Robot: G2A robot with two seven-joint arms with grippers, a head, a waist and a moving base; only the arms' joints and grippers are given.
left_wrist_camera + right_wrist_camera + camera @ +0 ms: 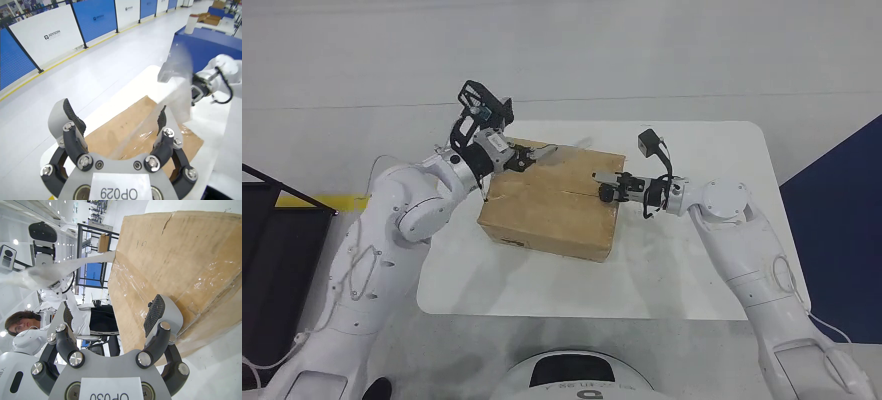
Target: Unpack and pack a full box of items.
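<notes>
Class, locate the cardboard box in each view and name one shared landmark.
Top view: cardboard box in the middle of the picture.
Left wrist view: cardboard box just beyond the jaws.
Right wrist view: cardboard box close against the jaws.
Shared landmark: clear tape strip lifting off its seam.

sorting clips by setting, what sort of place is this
Probably an industrial workshop or test hall: blue and white partition panels, a yellow floor line along them, and a taped cardboard box on a white table.
</notes>
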